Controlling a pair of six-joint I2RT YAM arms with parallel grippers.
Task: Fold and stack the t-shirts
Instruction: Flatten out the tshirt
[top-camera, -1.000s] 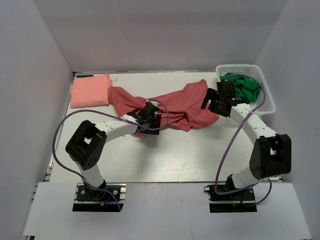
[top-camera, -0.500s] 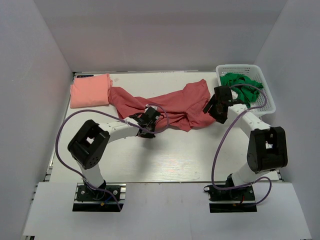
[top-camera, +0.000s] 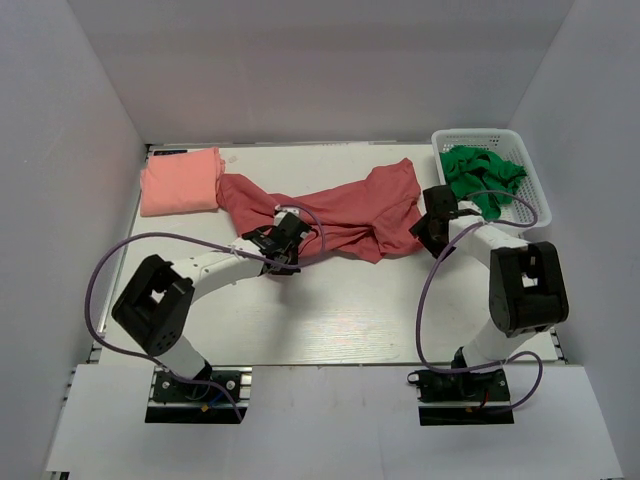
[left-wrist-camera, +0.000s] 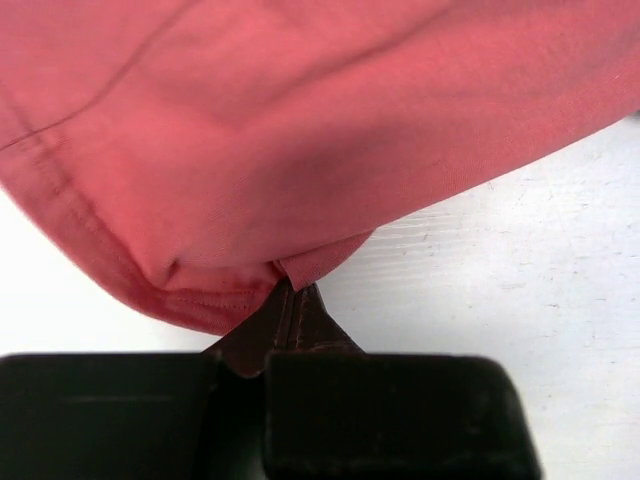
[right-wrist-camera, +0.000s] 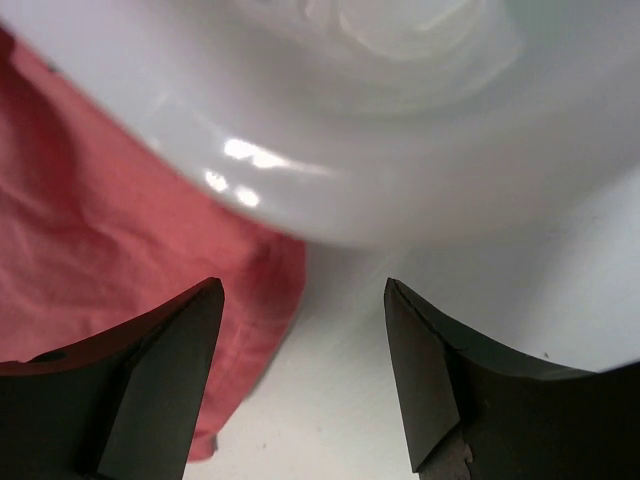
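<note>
Table (top-camera: 350, 310): white; both arm bases are bolted at its near edge.
Left gripper (top-camera: 284, 242): pressed together, pinching a small fold of the near hem of the brick-red t-shirt (top-camera: 350, 210).
Left wrist view: the left gripper (left-wrist-camera: 290, 300) has a peak of cloth caught between its black fingers (left-wrist-camera: 390, 410). The rest of the brick-red t-shirt (left-wrist-camera: 300, 120) spreads away beyond them over the table.
Right gripper (top-camera: 432, 225): jaws spread, nothing held, low at the right-hand edge of the brick-red t-shirt.
Right wrist view: the right gripper (right-wrist-camera: 300, 300) has bare table between its fingers (right-wrist-camera: 170, 380). The edge of the brick-red t-shirt (right-wrist-camera: 100, 250) lies at one finger's side and runs partly into the gap. Contact cannot be told.
Brick-red t-shirt, position: mid-table between the two grippers, crumpled and unfolded, stretched from far left to right.
Salmon-pink t-shirt (top-camera: 180, 180): folded flat at the far left corner, with the red shirt's left end just beside it.
Basket (top-camera: 476, 134): white, at the far right corner, holding green cloth (top-camera: 482, 172).
</note>
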